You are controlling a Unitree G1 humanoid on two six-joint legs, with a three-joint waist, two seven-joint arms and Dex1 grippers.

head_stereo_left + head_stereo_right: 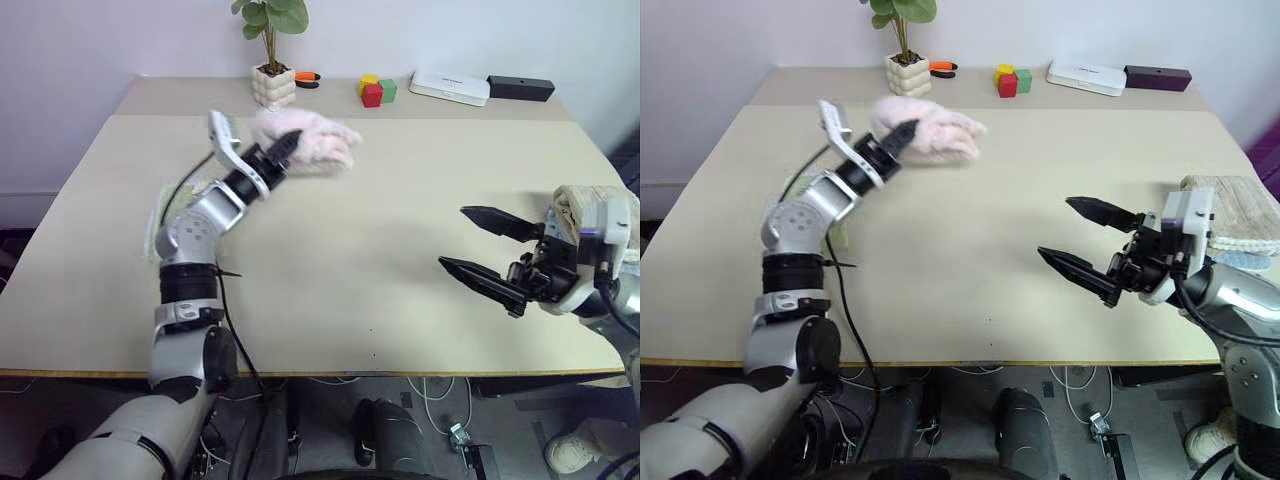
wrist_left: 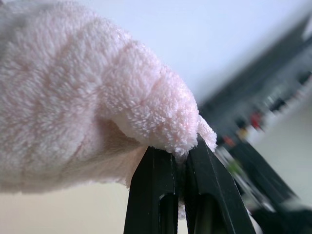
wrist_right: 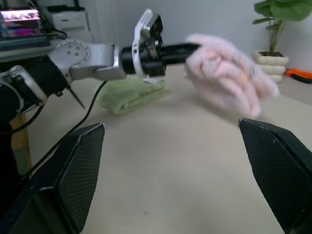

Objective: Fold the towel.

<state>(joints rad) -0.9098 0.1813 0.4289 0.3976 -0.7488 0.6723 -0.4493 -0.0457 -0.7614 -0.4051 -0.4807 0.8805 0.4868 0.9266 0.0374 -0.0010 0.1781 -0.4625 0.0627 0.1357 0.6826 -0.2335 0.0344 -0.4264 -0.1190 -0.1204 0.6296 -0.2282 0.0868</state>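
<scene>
While aloft, towel [image 1: 305, 140] between left fingers [image 2: 204, 185].

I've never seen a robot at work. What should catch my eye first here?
Probably the fluffy pink towel, bunched up and held above the far left part of the table by the left gripper, jaws pinched shut on an edge. Then the right gripper, over the table's near right side with its black jaws spread wide and empty. A folded green cloth lies under the left arm.
</scene>
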